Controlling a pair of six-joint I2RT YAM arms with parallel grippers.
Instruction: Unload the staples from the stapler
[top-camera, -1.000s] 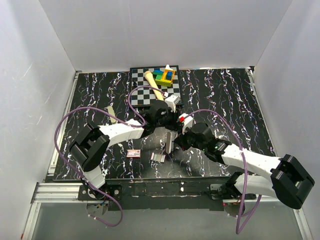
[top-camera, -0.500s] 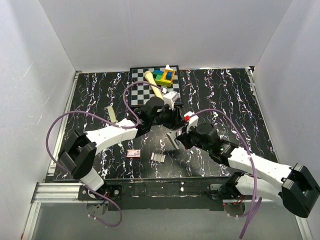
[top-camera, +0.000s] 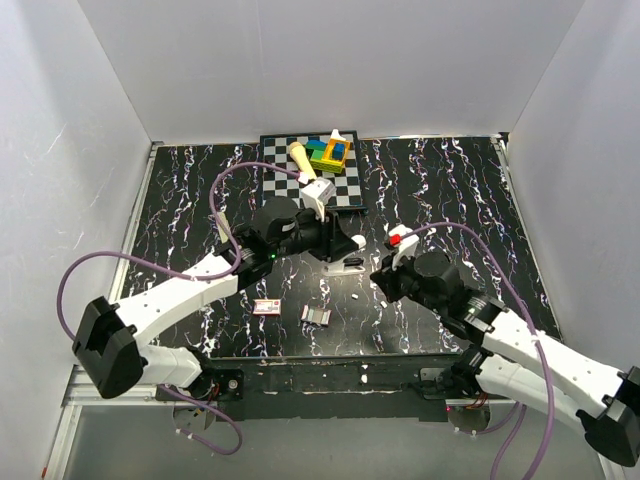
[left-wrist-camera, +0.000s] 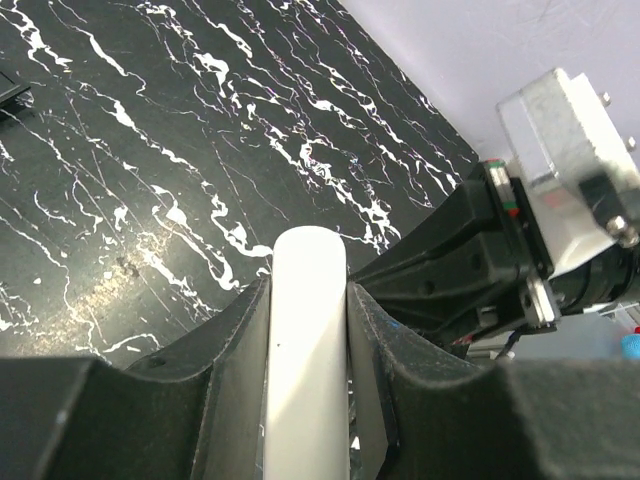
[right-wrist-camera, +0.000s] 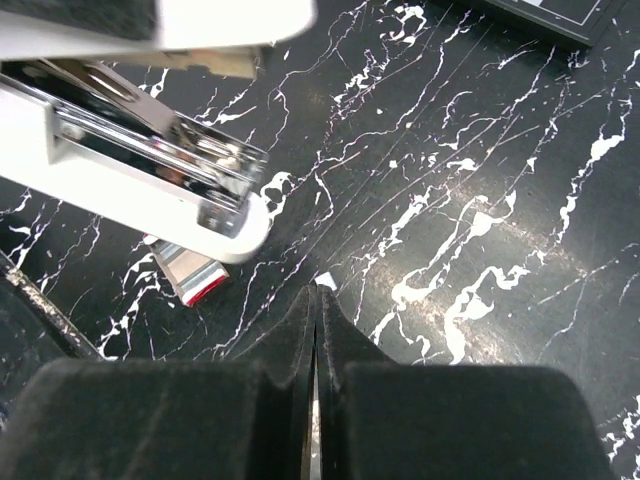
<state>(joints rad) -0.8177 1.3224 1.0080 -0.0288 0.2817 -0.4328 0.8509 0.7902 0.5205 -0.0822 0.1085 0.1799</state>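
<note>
My left gripper (top-camera: 340, 243) is shut on the white stapler (left-wrist-camera: 308, 330) and holds it above the middle of the table. In the right wrist view the stapler (right-wrist-camera: 130, 170) hangs open, its shiny metal magazine (right-wrist-camera: 170, 140) exposed. A silvery strip of staples (top-camera: 316, 314) lies on the table near the front; the right wrist view shows it (right-wrist-camera: 190, 272) below the stapler's tip. My right gripper (top-camera: 383, 277) is to the right of the stapler, apart from it, with its tips pressed together (right-wrist-camera: 315, 300). I cannot make out anything between them.
A small red-and-white box (top-camera: 266, 306) lies left of the staples. A white speck (right-wrist-camera: 327, 281) lies by my right fingertips. A checkerboard (top-camera: 280, 185) at the back carries coloured blocks (top-camera: 328, 153) and a wooden pin (top-camera: 305, 165). White walls stand on three sides.
My right gripper has drawn back to the right, away from the stapler. My left arm has swung its elbow out left and shifted the stapler slightly.
</note>
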